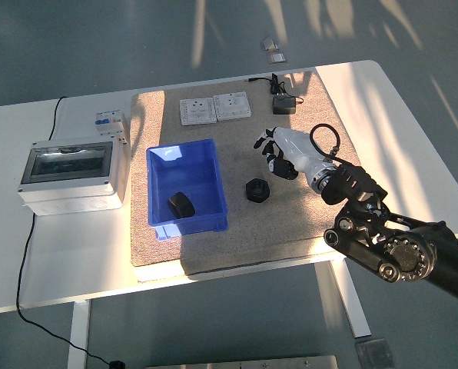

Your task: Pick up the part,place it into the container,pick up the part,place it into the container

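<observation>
A white table [52, 254] carries a tan, rough-textured rectangular mat [290, 223], and most of the scene sits on that mat. Near its left side stands a blue plastic rectangular container [184, 158], open at the top, with one small black part [180, 204] lying inside it toward the near end. A second part, a small black nut-shaped ring [257, 189], lies on the mat just to the right of the container, apart from its wall and touching nothing else. The robot's right hand [279, 152], white-shelled with dark finger joints, reaches in from the lower right on a black arm [402, 250] and hovers beyond and slightly right of the ring, near it but not in contact. Its fingers look loosely curled and hold nothing, though at this size their exact spread is hard to judge. A black cable loops over the wrist behind the hand. At the far edge of the mat lie two white square wall-socket plates [215, 108] side by side, and to their right a small black power adapter [283, 104] with its lead. Left of the mat, on the bare table, sits a grey-white electrical distribution box with a dark transparent lid [71, 174]; a small white circuit breaker with blue switches [109, 121] stands just behind its far right corner, and a thin black wire runs from the box over the table's near edge. Sunlight falls in streaks across the right half of the table.
</observation>
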Motion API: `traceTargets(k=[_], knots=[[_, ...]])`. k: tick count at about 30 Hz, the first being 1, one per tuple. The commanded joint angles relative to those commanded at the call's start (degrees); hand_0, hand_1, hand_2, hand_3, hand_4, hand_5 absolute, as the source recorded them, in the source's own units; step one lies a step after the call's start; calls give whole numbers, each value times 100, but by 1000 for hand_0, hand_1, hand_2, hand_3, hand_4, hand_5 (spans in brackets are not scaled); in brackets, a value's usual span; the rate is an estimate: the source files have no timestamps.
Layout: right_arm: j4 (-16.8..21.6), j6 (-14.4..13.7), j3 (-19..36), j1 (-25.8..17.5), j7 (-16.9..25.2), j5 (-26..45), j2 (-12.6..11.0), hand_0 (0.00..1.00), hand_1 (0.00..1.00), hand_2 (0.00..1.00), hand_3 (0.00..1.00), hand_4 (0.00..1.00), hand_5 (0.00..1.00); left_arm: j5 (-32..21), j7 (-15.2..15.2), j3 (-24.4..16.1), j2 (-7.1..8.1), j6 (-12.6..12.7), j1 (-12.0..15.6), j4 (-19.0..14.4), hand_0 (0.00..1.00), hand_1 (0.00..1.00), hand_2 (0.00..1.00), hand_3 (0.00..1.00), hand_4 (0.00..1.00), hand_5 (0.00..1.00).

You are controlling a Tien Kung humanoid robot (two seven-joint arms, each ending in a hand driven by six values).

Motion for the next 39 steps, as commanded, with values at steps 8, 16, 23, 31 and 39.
traceTargets(k=[8, 16, 23, 31, 39], knots=[[254, 513, 131, -37, -541, -239, -25, 998, 985, 998, 998, 882, 338, 10, 15, -6, 6, -7, 4, 0, 676, 660, 658, 741, 763, 825], [173, 746, 11, -17, -885, -161, 22, 998, 998, 998, 998, 905, 368, -1, 12, -10, 15, -2, 7, 0, 677, 660, 656, 741, 764, 826], [-87, 675, -228, 39, -899, 77, 90, 998, 966, 981, 987, 907, 378, 18, 9, -22, 10, -5, 2, 0, 677, 659, 657, 742, 765, 825], [-446, 295, -696, 154, -638, 568, 182, 998, 944, 953, 968, 891, 365, 36, 7, -36, 7, -5, -15, 0, 677, 659, 657, 742, 765, 827], [-720, 70, -1094, 263, -561, 720, 290, 887, 486, 722, 857, 843, 320, 48, 1, -41, 9, -5, -30, 0, 677, 660, 657, 742, 765, 826]])
